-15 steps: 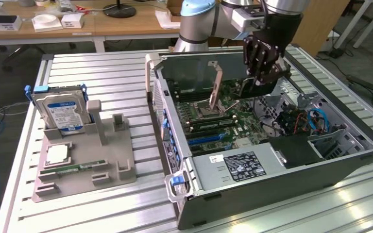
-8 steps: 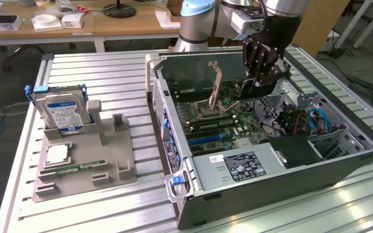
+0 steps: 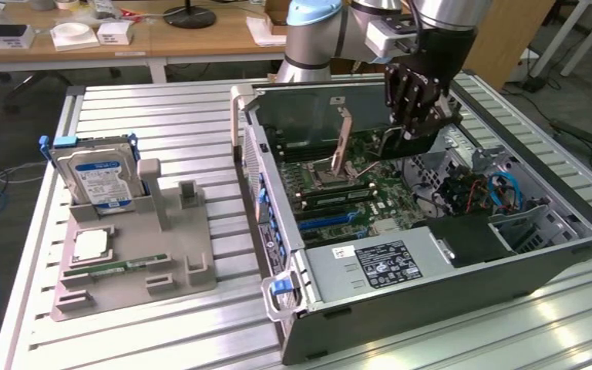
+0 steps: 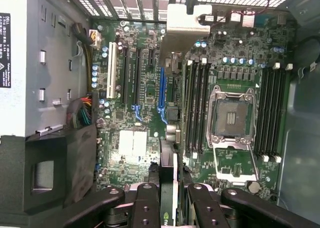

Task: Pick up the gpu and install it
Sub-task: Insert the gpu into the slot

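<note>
Slatted metal bench (image 3: 152, 116) in a lab, wooden desks behind. An open PC case (image 3: 543, 254) lies on its side on the bench, motherboard (image 3: 363, 193) exposed. Towards the exterior view's left stands a grey holder (image 3: 136, 258) carrying a hard drive (image 3: 95, 176) upright, a CPU (image 3: 90, 245) and a memory stick (image 3: 116, 267). The gripper (image 3: 419, 116) hangs inside the case above the motherboard, clenched on the gpu (image 4: 167, 188). In the wrist view the card sits edge-on between the gripper fingers (image 4: 147, 205), with its pale bracket (image 4: 182, 30) at the far end near the case's rear slots. The card is over the blue slot (image 4: 161, 95) area, beside the memory slots and empty CPU socket (image 4: 232, 120). Seating not discernible.
</note>
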Tool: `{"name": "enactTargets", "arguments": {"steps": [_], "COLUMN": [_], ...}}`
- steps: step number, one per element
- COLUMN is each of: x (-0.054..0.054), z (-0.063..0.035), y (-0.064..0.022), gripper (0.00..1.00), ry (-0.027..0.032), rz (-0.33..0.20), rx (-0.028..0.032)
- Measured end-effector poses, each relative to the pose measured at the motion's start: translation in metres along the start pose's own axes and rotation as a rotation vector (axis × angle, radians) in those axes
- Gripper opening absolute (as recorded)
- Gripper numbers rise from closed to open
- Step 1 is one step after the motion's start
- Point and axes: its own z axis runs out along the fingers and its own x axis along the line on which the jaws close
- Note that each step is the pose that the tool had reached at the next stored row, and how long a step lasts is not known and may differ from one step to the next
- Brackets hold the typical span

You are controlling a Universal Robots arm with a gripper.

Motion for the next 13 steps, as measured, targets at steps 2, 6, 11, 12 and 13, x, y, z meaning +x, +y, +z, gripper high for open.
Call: {"name": "enactTargets", "arguments": {"steps": [2, 6, 11, 12, 13], "x": [0.0, 0.0, -0.0001, -0.0002, -0.0003], "z": [0.0011, 0.0032, 0.006, 0.0066, 0.007], "y": [0.0, 0.0001, 0.0001, 0.0001, 0.0001], "gripper": [0.26, 0.26, 0.26, 0.26, 0.26], "ry": [0.0001, 0.0001, 0.0002, 0.0004, 0.0006], "rz": [0.0, 0.002, 0.009, 0.015, 0.023], "rx": [0.0, -0.0001, -0.0001, -0.0002, -0.0002]}}
